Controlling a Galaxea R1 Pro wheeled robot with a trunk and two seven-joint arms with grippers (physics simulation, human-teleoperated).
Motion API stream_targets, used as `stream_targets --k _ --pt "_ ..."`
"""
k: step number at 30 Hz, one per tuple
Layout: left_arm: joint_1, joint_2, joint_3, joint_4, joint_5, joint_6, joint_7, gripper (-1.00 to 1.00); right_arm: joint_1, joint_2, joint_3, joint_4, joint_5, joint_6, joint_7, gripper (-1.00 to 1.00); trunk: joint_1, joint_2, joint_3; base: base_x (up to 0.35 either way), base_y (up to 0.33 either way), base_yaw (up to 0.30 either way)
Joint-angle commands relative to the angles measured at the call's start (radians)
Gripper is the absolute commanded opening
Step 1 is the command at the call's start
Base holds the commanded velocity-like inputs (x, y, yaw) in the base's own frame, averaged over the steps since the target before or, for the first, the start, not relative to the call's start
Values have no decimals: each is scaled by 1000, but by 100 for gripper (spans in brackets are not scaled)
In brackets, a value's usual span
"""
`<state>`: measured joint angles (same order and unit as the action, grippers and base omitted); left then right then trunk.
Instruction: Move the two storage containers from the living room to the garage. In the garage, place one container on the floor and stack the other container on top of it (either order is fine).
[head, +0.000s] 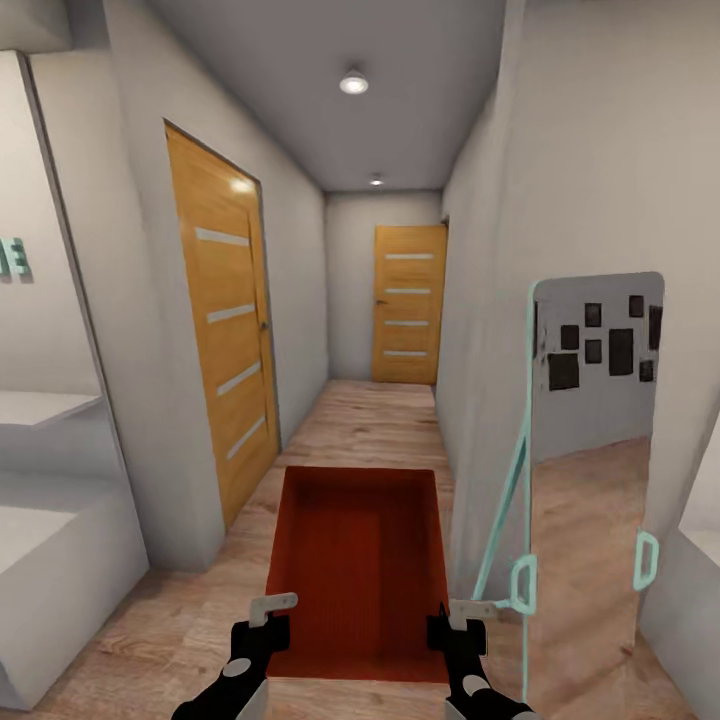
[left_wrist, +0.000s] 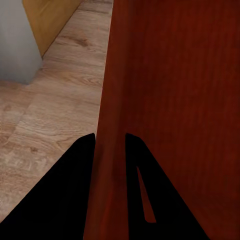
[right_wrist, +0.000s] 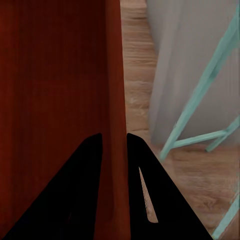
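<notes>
My left gripper (head: 272, 612) and right gripper (head: 458, 617) each pinch container (head: 360, 560) wall. Keep level, hold centre past mirror (head: 592, 480) toward far door (head: 409, 304).

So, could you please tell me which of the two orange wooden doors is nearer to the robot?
The orange wooden door in the left wall; the other orange wooden door closes the corridor's far end.

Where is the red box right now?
The orange-red rectangular box is low in the middle of the head view, carried between the left hand and right hand, above the wood-plank hallway floor, beside the teal-framed mirror.
</notes>
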<state>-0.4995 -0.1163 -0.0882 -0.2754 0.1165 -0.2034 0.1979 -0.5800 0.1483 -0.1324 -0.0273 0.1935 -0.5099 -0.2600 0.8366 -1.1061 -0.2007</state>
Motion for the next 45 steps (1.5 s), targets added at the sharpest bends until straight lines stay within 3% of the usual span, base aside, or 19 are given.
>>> stream_targets --k 1,13,45 --pt "-1 1 -12 4 22 19 6 -100 -1 -1 31 -8 -10 -68 -4 -100 1 -1 -1 296 224 -6" --pt "0 3 -13 4 23 19 4 -100 -1 -1 31 -8 -12 -68 -4 -100 1 -1 -1 300 195 -1" --pt "0 3 -13 4 27 21 3 -100 -1 -1 31 -8 -10 -68 -4 -100 1 -1 -1 322 33 0"
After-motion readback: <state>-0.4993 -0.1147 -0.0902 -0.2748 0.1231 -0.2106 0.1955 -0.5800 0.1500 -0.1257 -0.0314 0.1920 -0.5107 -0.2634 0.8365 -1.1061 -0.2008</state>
